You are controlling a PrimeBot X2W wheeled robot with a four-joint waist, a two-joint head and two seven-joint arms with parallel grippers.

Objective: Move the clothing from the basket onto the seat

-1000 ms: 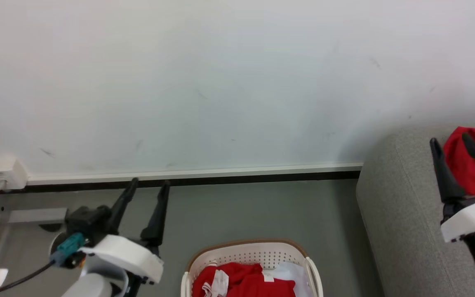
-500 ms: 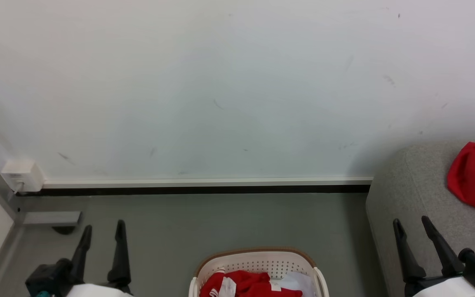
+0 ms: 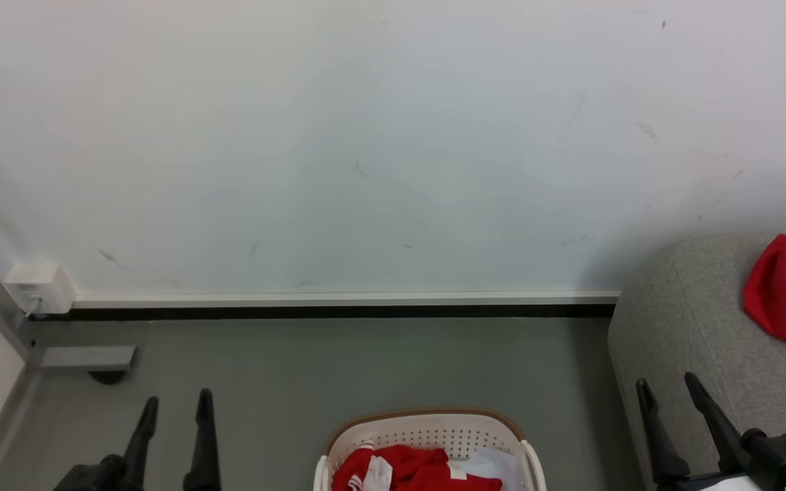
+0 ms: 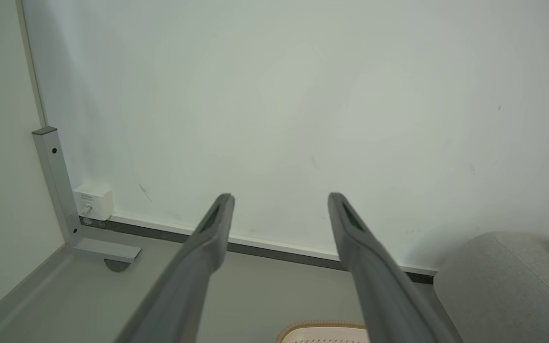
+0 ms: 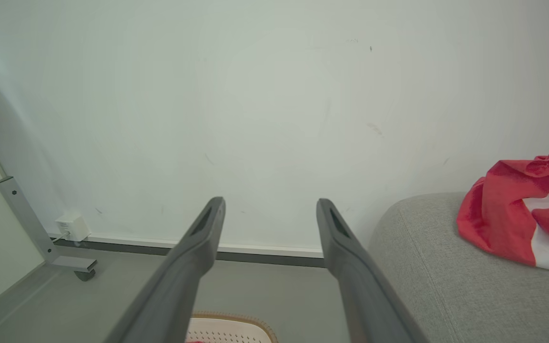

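1. Head view: my left gripper [image 3: 179, 397] sits low left, fingers parted, empty. My right gripper [image 3: 666, 380] sits low right, parted, empty, against the near edge of the large grey woven-fabric seat [image 3: 686, 320]. The small oval cream plastic basket with brown rim [image 3: 427, 414] stands between them on the grey floor [image 3: 366, 361], with bright red white-striped clothing [image 3: 413, 467] inside. Another red-and-white garment [image 3: 785, 293] lies on the seat.
2. Left wrist view: fingers wide apart, nothing between; basket rim below, seat at right.
3. Right wrist view: fingers wide, empty; red-and-white garment on seat at right.
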